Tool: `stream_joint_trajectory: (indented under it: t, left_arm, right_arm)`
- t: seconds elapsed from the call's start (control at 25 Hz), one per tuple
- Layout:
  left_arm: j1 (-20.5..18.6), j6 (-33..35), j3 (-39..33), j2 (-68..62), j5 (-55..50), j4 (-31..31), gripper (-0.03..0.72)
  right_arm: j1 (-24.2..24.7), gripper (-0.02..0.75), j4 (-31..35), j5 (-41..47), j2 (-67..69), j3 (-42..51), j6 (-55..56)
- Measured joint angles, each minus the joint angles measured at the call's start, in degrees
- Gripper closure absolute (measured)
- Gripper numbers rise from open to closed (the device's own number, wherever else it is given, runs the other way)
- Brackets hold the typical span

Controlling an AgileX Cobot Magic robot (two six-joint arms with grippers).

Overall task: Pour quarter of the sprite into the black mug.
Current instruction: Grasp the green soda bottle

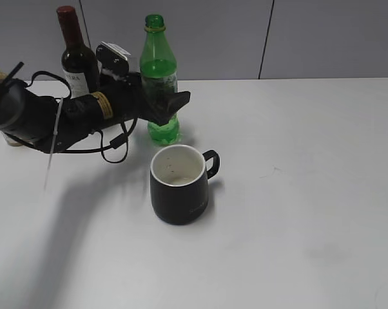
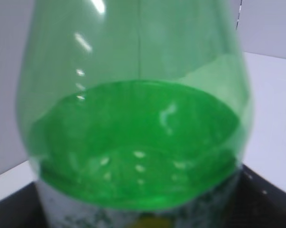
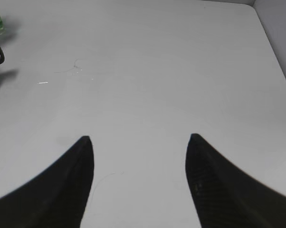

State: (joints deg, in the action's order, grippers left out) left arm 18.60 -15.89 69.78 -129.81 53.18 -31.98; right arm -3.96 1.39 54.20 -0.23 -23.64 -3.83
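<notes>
Left gripper is spread wide around the sprite at label height, one finger either side, not clamped as far as we can tell. So our bottle sits right between its fingers, standing upright near the table's far edge, left of middle. Right gripper hangs partly open over bare table, holding nothing, so left is the nearer arm. Black mug stands just in front of the bottle. We count one sprite, one mug, one wine bottle.
</notes>
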Motion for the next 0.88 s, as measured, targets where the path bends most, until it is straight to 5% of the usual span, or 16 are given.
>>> stream_joint_trajectory:
  t: [0.2,0.48,0.88]
  left_arm:
    - [0.4,-0.4,2.0,-1.7,-0.2,0.3,0.059]
    - [0.5,-0.4,2.4,-2.0,-0.6,1.3,0.205]
    - [0.6,-0.4,2.5,-2.3,-0.4,5.2,0.205]
  right_arm:
    - [0.0,0.271,0.0,0.0,0.0,0.0,0.0]
    - [0.0,0.271,0.0,0.0,0.0,0.0,0.0]
    - [0.0,0.271,0.0,0.0,0.0,0.0,0.0]
